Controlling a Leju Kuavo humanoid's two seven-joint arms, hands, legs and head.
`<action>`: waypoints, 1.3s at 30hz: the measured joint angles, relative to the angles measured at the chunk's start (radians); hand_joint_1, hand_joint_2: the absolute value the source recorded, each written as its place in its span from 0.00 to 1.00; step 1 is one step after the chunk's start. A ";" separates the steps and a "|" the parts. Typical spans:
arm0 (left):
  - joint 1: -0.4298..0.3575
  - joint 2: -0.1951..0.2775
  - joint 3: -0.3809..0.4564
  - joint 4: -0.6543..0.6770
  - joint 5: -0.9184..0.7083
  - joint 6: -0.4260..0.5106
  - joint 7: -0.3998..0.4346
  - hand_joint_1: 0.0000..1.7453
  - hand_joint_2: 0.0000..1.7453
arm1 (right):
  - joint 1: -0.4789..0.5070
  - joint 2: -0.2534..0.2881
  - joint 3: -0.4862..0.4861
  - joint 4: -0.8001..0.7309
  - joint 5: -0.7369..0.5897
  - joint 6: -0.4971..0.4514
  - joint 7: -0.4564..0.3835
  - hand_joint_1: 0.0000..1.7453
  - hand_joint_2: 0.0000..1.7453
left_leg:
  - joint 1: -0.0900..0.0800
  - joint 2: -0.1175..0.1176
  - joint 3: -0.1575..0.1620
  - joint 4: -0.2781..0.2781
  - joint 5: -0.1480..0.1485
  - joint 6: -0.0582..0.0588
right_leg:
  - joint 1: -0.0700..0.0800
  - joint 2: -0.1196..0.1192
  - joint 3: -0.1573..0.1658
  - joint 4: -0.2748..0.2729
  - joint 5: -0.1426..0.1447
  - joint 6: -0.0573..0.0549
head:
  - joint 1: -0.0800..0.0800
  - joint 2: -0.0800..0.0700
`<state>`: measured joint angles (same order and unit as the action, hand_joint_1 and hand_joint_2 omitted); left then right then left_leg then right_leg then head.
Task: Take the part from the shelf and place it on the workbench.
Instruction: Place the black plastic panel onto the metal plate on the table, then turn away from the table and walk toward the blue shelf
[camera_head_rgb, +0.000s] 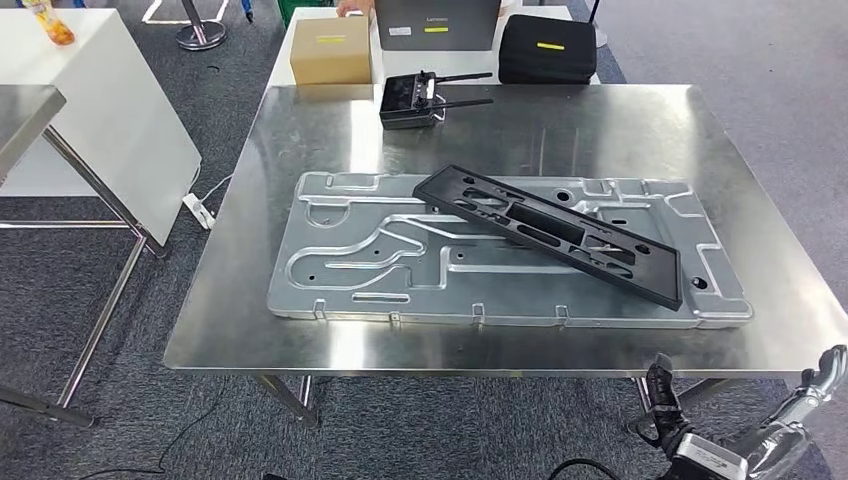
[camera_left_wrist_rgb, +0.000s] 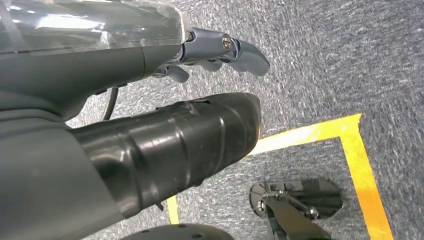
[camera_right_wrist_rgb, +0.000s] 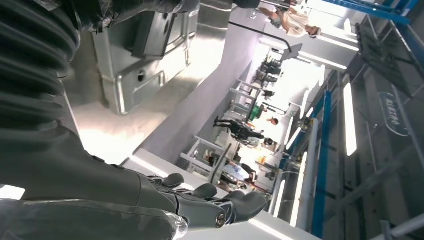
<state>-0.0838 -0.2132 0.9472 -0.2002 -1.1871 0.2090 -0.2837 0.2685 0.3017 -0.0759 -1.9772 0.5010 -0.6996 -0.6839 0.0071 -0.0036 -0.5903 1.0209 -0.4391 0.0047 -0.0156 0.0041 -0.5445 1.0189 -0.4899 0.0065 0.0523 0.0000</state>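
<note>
Workbench (camera_head_rgb: 250, 300) of shiny steel fills most of the head view, with grey carpet open on its left, right and near sides. Its far edge touches a white table (camera_head_rgb: 285, 50) that is cut off at the top. A big silver plate (camera_head_rgb: 350, 270) lies flat in the middle of the workbench, with bare steel all around it. The long black part (camera_head_rgb: 550, 232) lies slanted on top of the plate, inside its edges. A black controller (camera_head_rgb: 410, 102) sits near the far edge. Low down past the near right corner, the right hand (camera_head_rgb: 822, 368) hangs with nothing in it. The left hand (camera_left_wrist_rgb: 220, 50) hangs over the carpet, fingers loose, holding nothing.
</note>
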 joint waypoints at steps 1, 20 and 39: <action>0.000 0.000 0.000 0.000 0.000 0.000 0.000 0.00 0.00 | 0.000 0.001 0.000 0.002 0.000 0.000 0.001 0.00 1.00 | 0.001 0.000 -0.006 0.014 -0.014 -0.005 | -0.002 -0.001 -0.001 -0.003 0.005 -0.008 | 0.000 0.000; 0.004 0.001 0.001 0.000 -0.008 0.003 0.005 0.00 0.00 | 0.017 0.015 -0.010 0.025 -0.019 0.000 0.002 0.00 1.00 | 0.001 0.009 0.035 -0.009 -0.029 0.043 | 0.000 -0.004 -0.124 0.223 -0.111 0.028 | 0.000 0.000; 0.004 -0.003 0.001 0.000 -0.008 0.002 0.009 0.00 0.00 | 0.005 0.018 -0.013 0.055 -0.005 0.000 0.015 0.00 1.00 | 0.011 0.009 -0.020 0.187 -0.141 -0.025 | 0.001 -0.016 -0.045 -0.006 0.045 -0.022 | -0.002 0.000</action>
<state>-0.0797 -0.2161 0.9480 -0.2003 -1.1950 0.2106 -0.2750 0.2730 0.3201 -0.0889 -1.9221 0.4956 -0.6996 -0.6691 0.0186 0.0049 -0.6107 1.2077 -0.5805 -0.0201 -0.0146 -0.0116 -0.5897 1.0125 -0.4444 -0.0159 0.0501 0.0000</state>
